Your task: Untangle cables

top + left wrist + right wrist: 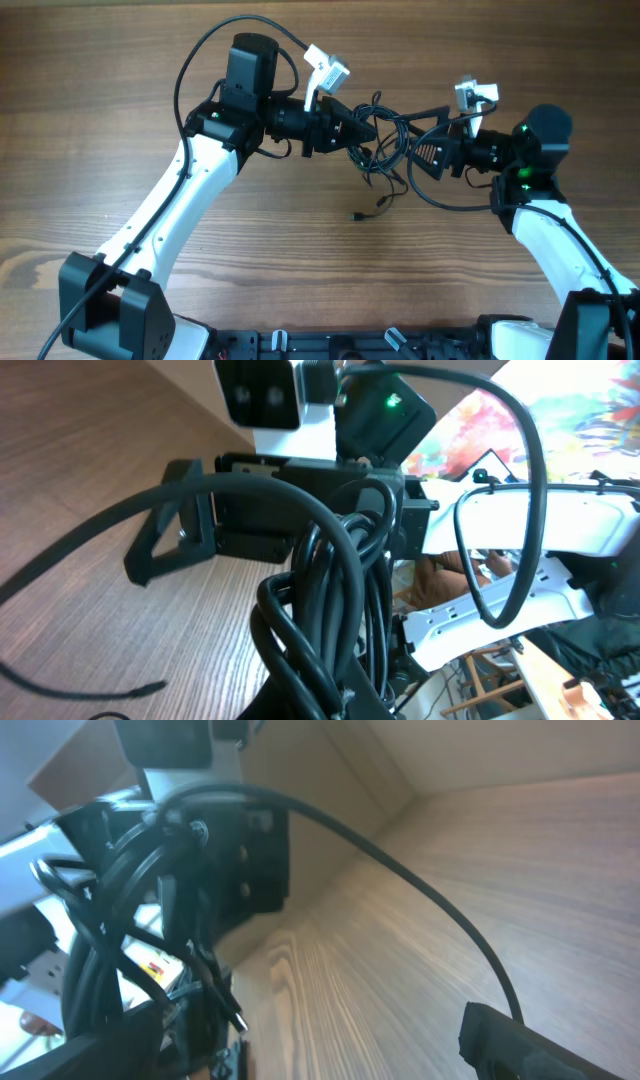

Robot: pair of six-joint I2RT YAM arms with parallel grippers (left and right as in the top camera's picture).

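Gripping the cables, the left hand is clamped tight on one dark bunch, which sits between the two hands over the far middle of the wooden worktop. The cords loop over one another, so how many make up the bunch cannot be counted. One thin tail runs from the bunch toward the near edge and ends in one small plug hanging above the wood. The right hand stands on the opposite side of the bunch, its two fingers spread wide; strands lie close between them, but whether they touch cannot be told. In the left wrist view the bunch fills the middle. Two arms in all, one on each side of the bunch.
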